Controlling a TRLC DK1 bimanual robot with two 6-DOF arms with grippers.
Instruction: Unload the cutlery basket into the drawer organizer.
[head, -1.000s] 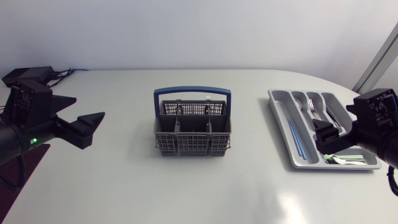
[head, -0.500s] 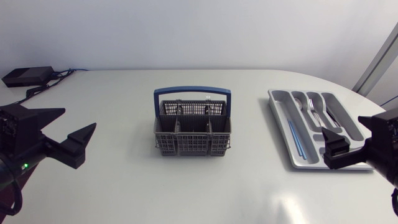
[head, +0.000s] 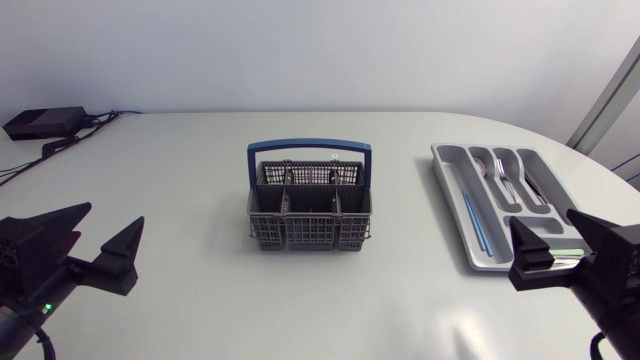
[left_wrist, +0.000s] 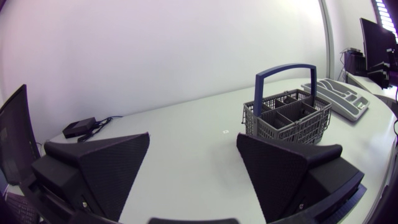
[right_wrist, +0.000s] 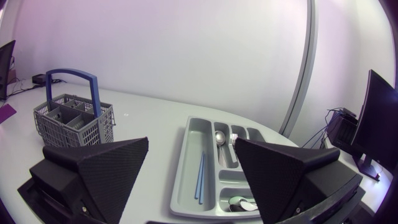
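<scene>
1 basket (head: 309, 205) is sitting well ahead of left gripper (head: 110, 218). 1 tray (head: 520, 205), just ahead of right gripper (head: 545, 222), is holding 2 blue sticks (head: 475, 222) + silver cutlery (head: 505, 175). Both grippers are hanging wide open, not gripping anything.

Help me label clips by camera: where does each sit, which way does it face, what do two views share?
Head view: fixed above the table, looking down; left gripper at its left, right gripper at its right.
Left wrist view: on the left arm's last link, facing the cutlery basket; own open fingers show.
Right wrist view: on the right arm's last link, facing the drawer organizer; own open fingers show.
Shared: both wrist views show cutlery basket and drawer organizer.
</scene>
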